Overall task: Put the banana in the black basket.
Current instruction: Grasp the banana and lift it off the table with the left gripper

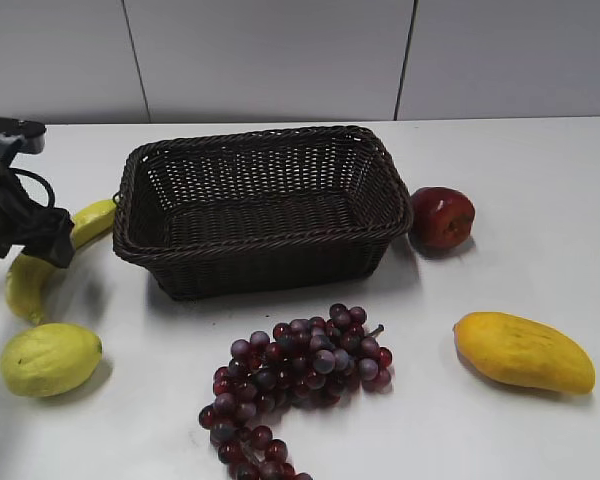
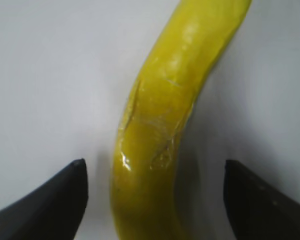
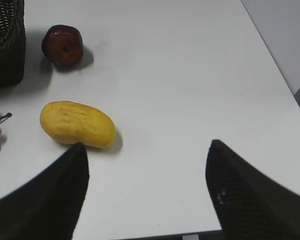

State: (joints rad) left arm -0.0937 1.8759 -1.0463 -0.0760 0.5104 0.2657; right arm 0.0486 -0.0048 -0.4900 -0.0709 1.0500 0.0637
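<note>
- Left gripper (image 2: 155,200): fingers spread wide, nothing clamped. Wrist view shows the banana (image 2: 165,135) lying in the gap between the two fingers, bare bench either side of it, so no contact w/ either finger as far as I can tell.
- Banana's long axis runs straight away from the fingers, roughly square to the closing direction; it curves off to one side at the far end. Good line-up: closing should pinch it across its narrow width, I judge.
- Exterior view: left arm sits over the banana's middle, hiding part of it; banana (image 1: 28,283) rests on the bench, one tip near the outer wall of the black basket (image 1: 262,262), other tip just above the lemon (image 1: 48,358).
- Basket lies to the right of the left fingers, close by. Looks empty inside.
- Grapes (image 1: 295,375) in front of the basket, red apple (image 1: 442,216) just beside its right end, mango (image 1: 523,351) further right. None in the way of a lift-and-carry, by my read.
- Right gripper (image 3: 147,195): fingers also wide apart, holding nothing, hovering over bare bench w/ mango (image 3: 77,124) off to the left of them. Well apart from the banana.
- Left arm is clearly the nearer one; step in hand looks like pre-grasp, pick not yet made.
</note>
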